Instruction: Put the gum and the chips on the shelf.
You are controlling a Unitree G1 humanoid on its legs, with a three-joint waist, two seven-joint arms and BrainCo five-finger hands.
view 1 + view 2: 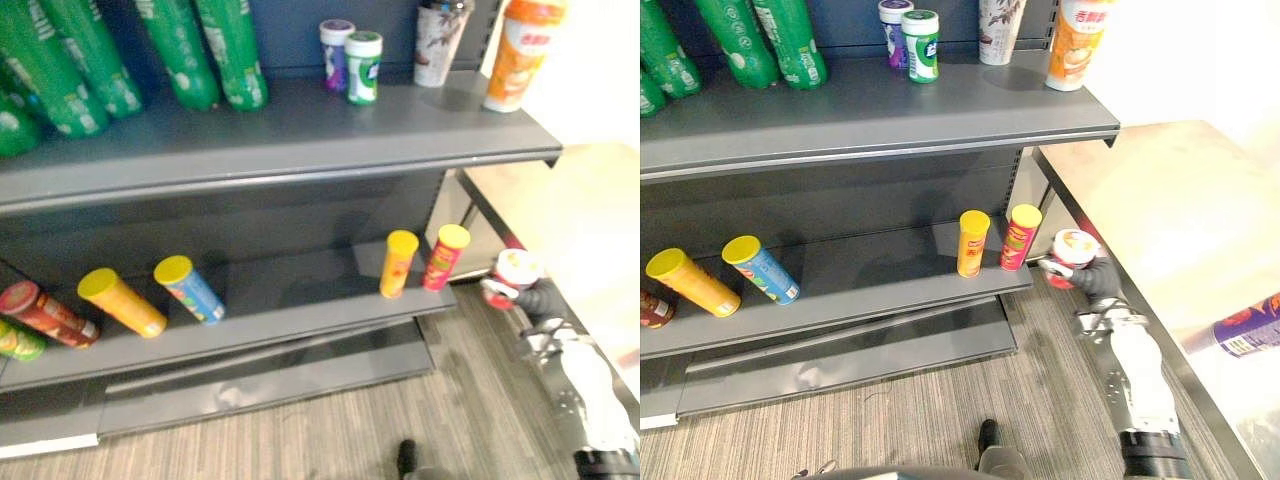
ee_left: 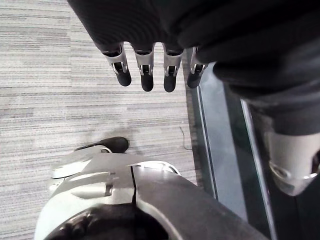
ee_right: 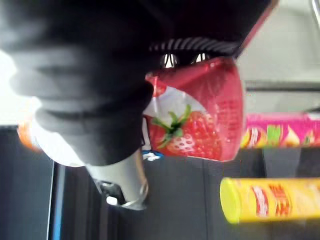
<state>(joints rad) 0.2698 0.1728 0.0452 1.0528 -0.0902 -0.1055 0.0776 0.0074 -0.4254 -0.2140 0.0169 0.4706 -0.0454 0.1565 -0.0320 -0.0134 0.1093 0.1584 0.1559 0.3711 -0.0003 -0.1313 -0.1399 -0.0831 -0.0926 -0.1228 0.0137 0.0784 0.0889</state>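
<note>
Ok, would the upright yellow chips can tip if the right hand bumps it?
Probably: the yellow chips can is tall, narrow and near the lower shelf's front edge. Once down, its round body would likely roll.

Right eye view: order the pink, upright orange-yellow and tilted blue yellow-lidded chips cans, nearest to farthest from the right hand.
1. Pink chips can, lower shelf's right end, beside the right hand gripping a red tub.
2. Orange-yellow chips can, just left.
3. Blue chips can, far left.
</note>
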